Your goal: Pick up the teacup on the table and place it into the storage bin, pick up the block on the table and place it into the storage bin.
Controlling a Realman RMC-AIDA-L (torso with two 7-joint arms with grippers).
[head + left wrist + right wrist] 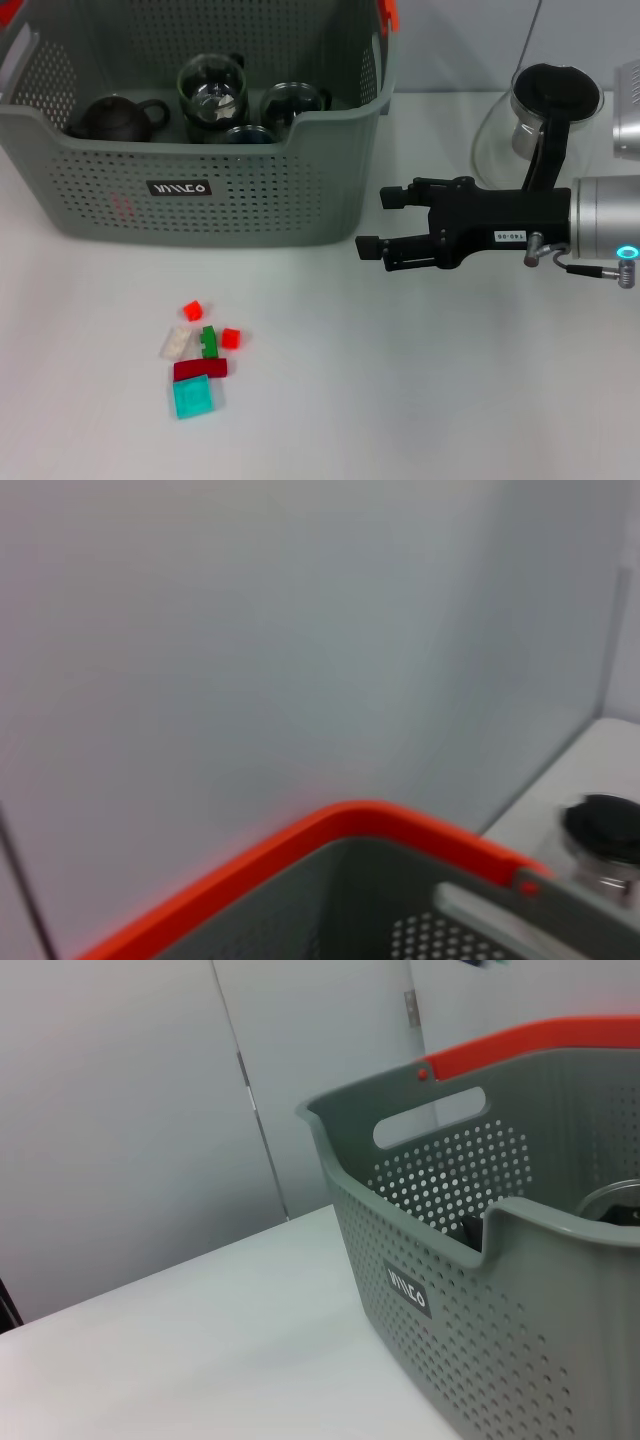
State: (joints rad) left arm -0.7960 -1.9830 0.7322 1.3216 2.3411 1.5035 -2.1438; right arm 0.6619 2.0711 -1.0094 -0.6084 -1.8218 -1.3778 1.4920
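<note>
The grey-green storage bin (200, 190) stands at the back left of the table and fills the right half of the right wrist view (470, 1330). Inside it are glass teacups (211, 95) and a dark teapot (115, 117). A cluster of small blocks lies on the table in front of the bin: a red block (231, 338), a green one (209, 342), a dark red one (200, 369) and a teal one (192, 396). My right gripper (375, 222) hovers open and empty just right of the bin's front corner. The left gripper is out of view.
A glass pitcher with a black lid (552, 110) stands at the back right behind my right arm, also in the left wrist view (605, 825). The bin's orange handle (330, 830) sits close under the left wrist camera. White table (400, 400) spreads in front.
</note>
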